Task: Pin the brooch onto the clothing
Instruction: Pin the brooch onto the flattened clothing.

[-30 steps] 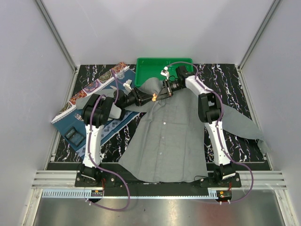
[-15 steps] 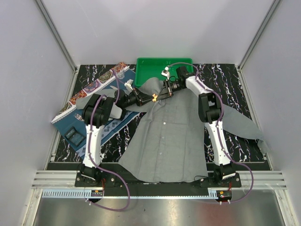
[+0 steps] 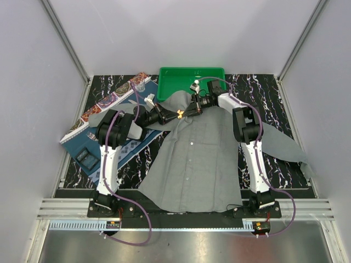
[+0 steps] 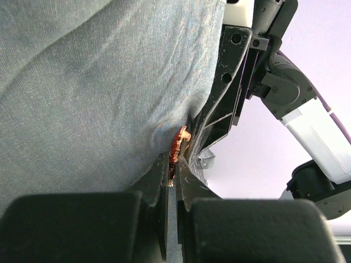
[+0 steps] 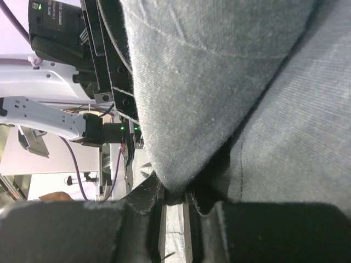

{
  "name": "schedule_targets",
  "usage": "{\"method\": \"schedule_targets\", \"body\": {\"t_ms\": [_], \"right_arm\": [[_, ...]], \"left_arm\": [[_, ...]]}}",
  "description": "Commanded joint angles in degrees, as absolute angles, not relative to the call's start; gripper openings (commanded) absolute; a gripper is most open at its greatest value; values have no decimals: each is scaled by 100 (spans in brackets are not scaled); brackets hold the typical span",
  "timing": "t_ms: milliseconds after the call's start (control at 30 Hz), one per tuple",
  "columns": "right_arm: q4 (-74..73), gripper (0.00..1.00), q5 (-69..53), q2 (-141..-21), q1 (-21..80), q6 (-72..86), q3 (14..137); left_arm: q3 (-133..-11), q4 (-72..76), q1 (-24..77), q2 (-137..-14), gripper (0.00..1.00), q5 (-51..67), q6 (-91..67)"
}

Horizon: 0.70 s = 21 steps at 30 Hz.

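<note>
Left jaws: closed almost flat, pinching the brooch (image 4: 179,145) edge-on at the very tips. The brooch touches the shirt (image 4: 98,93), and the cloth dimples right beside it. From the top view it's at the collar end, between the two arms' tips and just in front of the green tray (image 3: 181,76). Right jaws: narrow gap, clamped on a raised fold of the shirt, facing the left tips. The rest of the shirt lies partly on the marbled surface (image 3: 274,93), partly on the blue patterned cloth.
</note>
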State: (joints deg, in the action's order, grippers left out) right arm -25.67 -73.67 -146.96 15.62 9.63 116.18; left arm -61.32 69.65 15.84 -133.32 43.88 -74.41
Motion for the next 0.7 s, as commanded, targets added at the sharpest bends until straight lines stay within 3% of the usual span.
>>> {"method": "schedule_targets", "body": {"t_ms": [0, 167, 267, 367, 667], "right_arm": [[-1758, 0, -7137, -14071, 1512, 1477, 11567], [-1749, 0, -6926, -14010, 1512, 1459, 11479], [-1714, 0, -7092, -14001, 1512, 1450, 11417], [-1547, 0, -7224, -13940, 1512, 1424, 11277], [-1433, 0, -7497, -13966, 1512, 1512, 11276]], "left_arm": [[-6047, 9009, 1635, -12902, 1, 4403, -7260], [-6047, 9070, 1635, -12893, 3, 4421, -7233], [-6108, 9210, 1635, -12946, 18, 4473, -7286], [-6126, 9325, 1635, -12955, 27, 4553, -7339], [-6196, 9545, 1626, -13008, 31, 4474, -7515]]}}
